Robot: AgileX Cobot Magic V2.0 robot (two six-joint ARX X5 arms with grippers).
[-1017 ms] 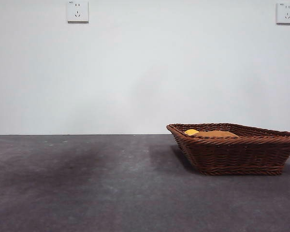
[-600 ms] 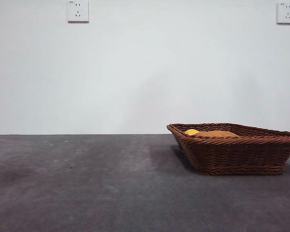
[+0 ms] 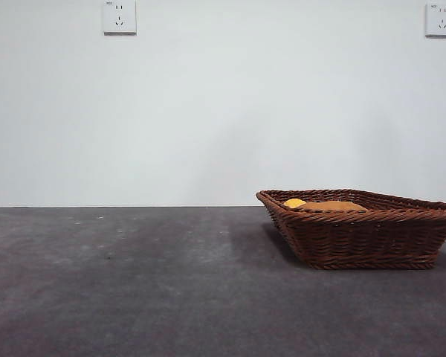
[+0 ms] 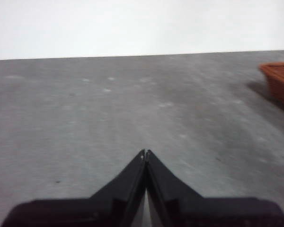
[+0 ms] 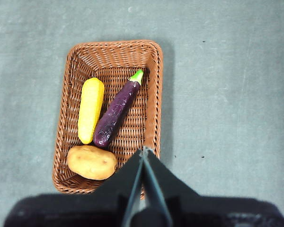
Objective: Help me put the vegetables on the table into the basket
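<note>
The shallow rectangular brown woven wicker basket [image 5: 109, 113] fills the centre-left of the right wrist view and holds three vegetables. A long bright-yellow bumpy corn-like piece [image 5: 90, 109] lies along one side of its floor. Just beside that piece, a glossy dark-purple eggplant with a green stem [image 5: 115, 114] runs slantwise. A smooth orange-brown potato [image 5: 92, 162] lies across one end of the basket, near the ends of both.

In the front view the basket [image 3: 364, 234] stands at the lower right of the frame on the wide dark-grey matte table [image 3: 149, 282]. Only a yellow tip [image 3: 294, 202] and the potato's top [image 3: 331, 205] show above its braided rim.

The right gripper [image 5: 145, 152] hangs high above the basket's edge, its two black jaws pressed together on nothing. The left gripper [image 4: 145, 153] is likewise closed and empty over bare table, with a corner of the basket [image 4: 280, 81] at the right edge of its view.

Two white wall sockets [image 3: 119, 17] sit at the top corners of the front view.
</note>
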